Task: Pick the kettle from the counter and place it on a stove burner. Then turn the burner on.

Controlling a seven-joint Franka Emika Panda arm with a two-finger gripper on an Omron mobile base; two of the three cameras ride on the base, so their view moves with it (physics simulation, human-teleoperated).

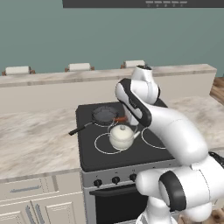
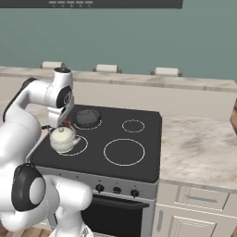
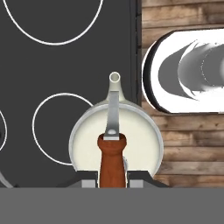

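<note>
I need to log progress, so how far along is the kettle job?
Done: the kettle is off the counter and over the black cooktop, at a white burner ring. In hand: the hand grips its wooden handle bar; whether it rests on the glass is unclear. Left: release, then turn a front knob.

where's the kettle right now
The kettle is over the cooktop's front-left ring, just in front of the frying pan, its wooden handle between the gripper fingers.
</note>
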